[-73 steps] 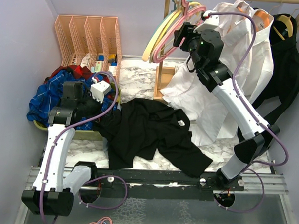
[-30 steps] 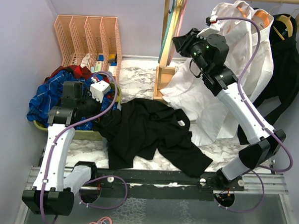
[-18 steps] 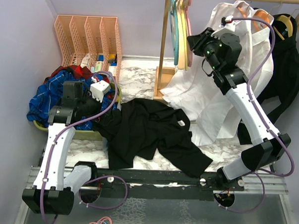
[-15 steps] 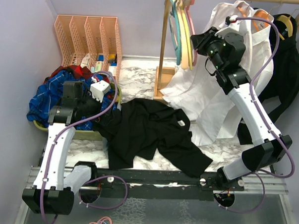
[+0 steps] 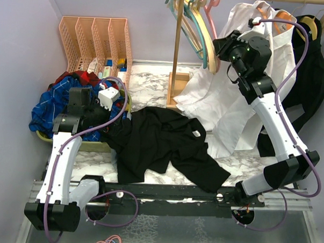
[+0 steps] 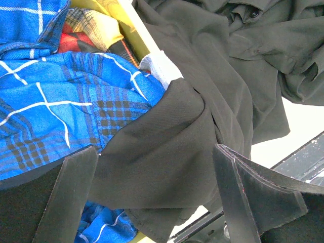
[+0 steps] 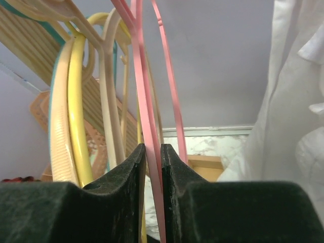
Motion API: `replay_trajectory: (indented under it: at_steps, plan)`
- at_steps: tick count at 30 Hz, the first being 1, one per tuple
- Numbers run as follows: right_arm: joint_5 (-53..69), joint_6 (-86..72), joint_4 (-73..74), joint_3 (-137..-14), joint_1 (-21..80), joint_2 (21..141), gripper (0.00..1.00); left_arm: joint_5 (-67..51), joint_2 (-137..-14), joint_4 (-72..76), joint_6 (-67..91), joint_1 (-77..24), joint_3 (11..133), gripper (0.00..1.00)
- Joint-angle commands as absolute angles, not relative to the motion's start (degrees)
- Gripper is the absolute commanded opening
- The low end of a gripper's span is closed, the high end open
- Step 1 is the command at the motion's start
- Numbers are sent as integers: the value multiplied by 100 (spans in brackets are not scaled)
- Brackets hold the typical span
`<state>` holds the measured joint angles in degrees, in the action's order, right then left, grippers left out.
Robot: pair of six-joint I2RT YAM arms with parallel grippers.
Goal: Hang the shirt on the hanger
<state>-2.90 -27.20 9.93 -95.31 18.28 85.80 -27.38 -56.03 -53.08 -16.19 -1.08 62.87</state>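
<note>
The black shirt (image 5: 161,140) lies crumpled across the marble table, its white neck label facing up. One fold of the shirt (image 6: 167,152) drapes over the clothes basket's edge. My left gripper (image 5: 100,119) hovers open just over that fold (image 6: 157,177), with one finger on either side of it. The pink hanger (image 5: 211,21) hangs from the rod at the top among other hangers. My right gripper (image 5: 218,47) is raised to it, and in the right wrist view the jaws (image 7: 153,148) are shut on one thin bar of the pink hanger (image 7: 151,167).
Cream and teal hangers (image 5: 194,23) hang left of the pink one, beside a wooden post (image 5: 177,52). A white dress shirt (image 5: 233,97) and a dark garment (image 5: 309,69) hang at the right. A blue plaid garment (image 5: 47,108) fills the basket; an orange rack (image 5: 95,40) stands behind.
My right gripper has moved right along the rod, the hangers swinging with it, and its jaws have narrowed onto the pink hanger. The left arm and shirt have not moved.
</note>
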Motion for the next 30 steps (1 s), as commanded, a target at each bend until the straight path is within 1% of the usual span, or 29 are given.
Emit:
replay_trajectory:
  at_steps: [1, 3, 10, 18, 19, 20, 21, 23, 25, 26, 28, 30]
  plan:
    - [-803, -1902, 1280, -9769, 1792, 8490, 23, -2843, -5625, -5228, -1620, -62, 6277, 99]
    - [-901, -1712, 1379, -9821, 1793, 8547, 30, -2866, -5651, -5237, -1618, -62, 6284, 99]
    - [-1055, -1535, 1411, -9801, 1793, 8660, 41, -2860, -5670, -5221, -1621, -62, 6266, 99]
    - [-1087, -1380, 1437, -9817, 1793, 8788, 41, -2880, -5645, -5221, -1630, -61, 6266, 99]
    - [-1068, -1361, 1438, -9811, 1793, 8803, 41, -2902, -5643, -5233, -1641, -59, 6273, 99]
    - [-1053, -1335, 1433, -9809, 1793, 8810, 34, -2958, -5649, -5283, -1685, -61, 6289, 99]
    - [-1036, -1331, 1425, -9817, 1793, 8815, 26, -3053, -5652, -5360, -1756, -61, 6330, 99]
    - [-953, -1299, 1403, -9840, 1793, 8815, 16, -3209, -5699, -5550, -1970, -62, 6428, 99]
    - [-833, -1289, 1365, -9875, 1789, 8785, 9, -3281, -5790, -5716, -2158, -87, 6564, 99]
    - [-774, -1270, 1347, -9893, 1792, 8762, 3, -3315, -5873, -5886, -2296, -128, 6682, 99]
    - [-676, -1252, 1312, -9936, 1793, 8697, 1, -3224, -6127, -6286, -2620, -363, 7078, 99]
    - [-622, -1243, 1257, -9964, 1793, 8599, 1, -2586, -6346, -6448, -2665, -932, 7478, 99]
